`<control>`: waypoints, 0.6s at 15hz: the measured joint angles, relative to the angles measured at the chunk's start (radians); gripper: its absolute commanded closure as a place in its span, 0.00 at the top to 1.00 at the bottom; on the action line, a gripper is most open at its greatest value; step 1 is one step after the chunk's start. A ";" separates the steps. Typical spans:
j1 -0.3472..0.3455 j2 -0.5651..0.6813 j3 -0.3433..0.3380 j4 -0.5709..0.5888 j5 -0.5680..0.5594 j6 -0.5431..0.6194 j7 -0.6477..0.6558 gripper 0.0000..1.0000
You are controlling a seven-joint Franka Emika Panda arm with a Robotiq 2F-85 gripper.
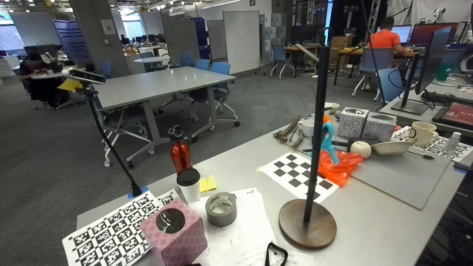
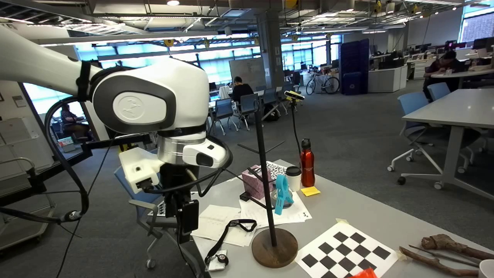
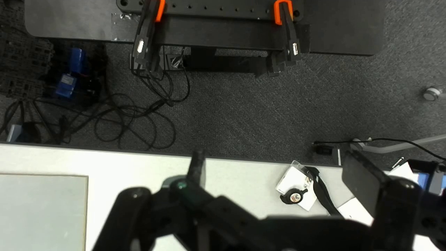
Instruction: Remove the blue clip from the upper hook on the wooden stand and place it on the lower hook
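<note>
The wooden stand (image 1: 309, 221) stands upright on the table, its round base also seen in an exterior view (image 2: 274, 251). The light-blue clip (image 1: 328, 142) hangs beside the dark pole at a side peg, and it also shows in an exterior view (image 2: 283, 195). I cannot tell for certain which peg bears it. My gripper (image 2: 188, 222) points down near the table's edge, apart from the stand and the clip. In the wrist view my gripper (image 3: 279, 169) is open, its fingers wide apart with nothing between them. Stand and clip are out of the wrist view.
A badge with a black lanyard (image 3: 295, 188) lies at the table edge below the gripper. A pink tissue box (image 1: 177, 232), grey tape roll (image 1: 221, 210), paper cup (image 1: 190, 188) and red bottle (image 1: 180, 153) stand near the stand. An orange bag (image 1: 338, 166) lies behind it.
</note>
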 measured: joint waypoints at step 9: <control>0.000 0.002 0.040 0.001 -0.100 0.182 0.007 1.00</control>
